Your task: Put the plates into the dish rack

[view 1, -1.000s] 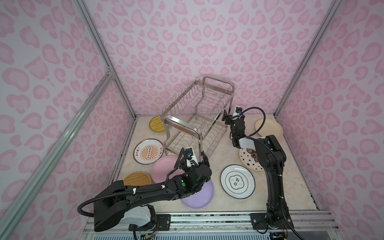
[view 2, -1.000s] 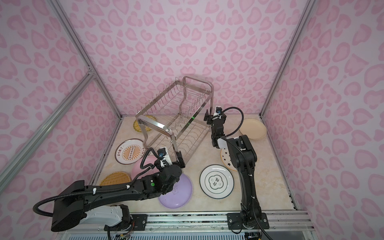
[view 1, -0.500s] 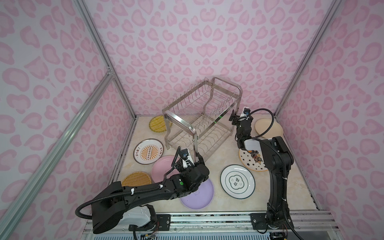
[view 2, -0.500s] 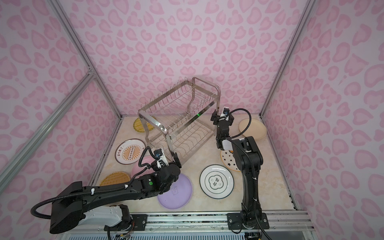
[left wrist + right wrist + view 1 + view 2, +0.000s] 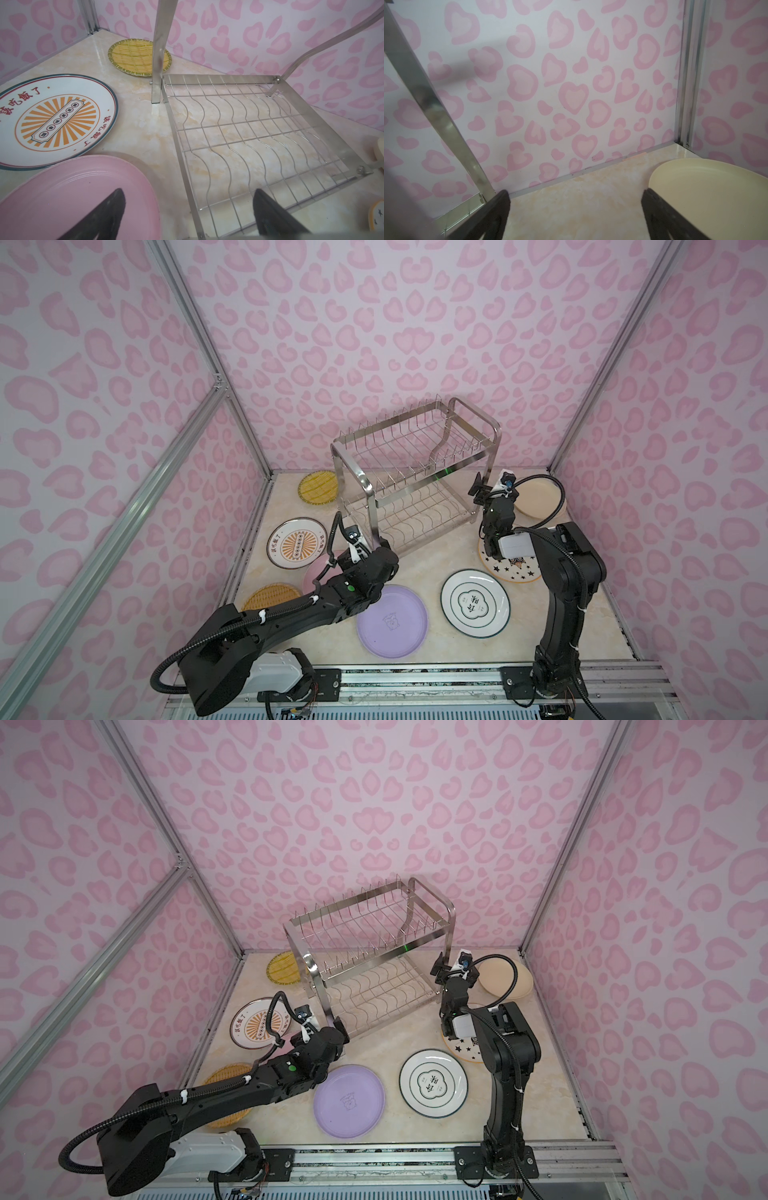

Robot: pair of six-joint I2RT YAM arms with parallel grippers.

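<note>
My left end effector [image 5: 187, 209] is spread wide and holds nothing. In the left wrist view one finger [image 5: 112, 209] hangs over the pink plate [image 5: 79, 197]. The other finger hangs over the near edge of the wavy-wire shelf [image 5: 249, 135] of the dish rack [image 5: 415, 464]. Whether I touch the rack I cannot tell. In both top views this end effector sits low, just beside one of the rack's front legs.

My right end effector [image 5: 575, 214] is also spread and empty, near the rack's right side. In the right wrist view one finger [image 5: 496, 214] lies just beside a shiny rack leg [image 5: 446, 124], and the other overlaps the rim of the cream plate [image 5: 706, 187].

The rack stands on the counter [image 5: 436, 556] toward the back wall. All eight plates lie flat on the counter around it:
- The yellow striped plate [image 5: 318, 487] is behind the rack on the left.
- The orange-radial plate [image 5: 297, 543] is to its left.
- The pink plate is partly under my left arm.
- The orange woven-look plate [image 5: 270, 597] is at the front left.
- The lilac plate [image 5: 392, 620] is at the front middle.
- The ring-emblem plate [image 5: 475, 603] is just beside the lilac one.
- The star-patterned plate [image 5: 509, 572] is partly under my right arm.
- The cream plate is at the rear right.
</note>
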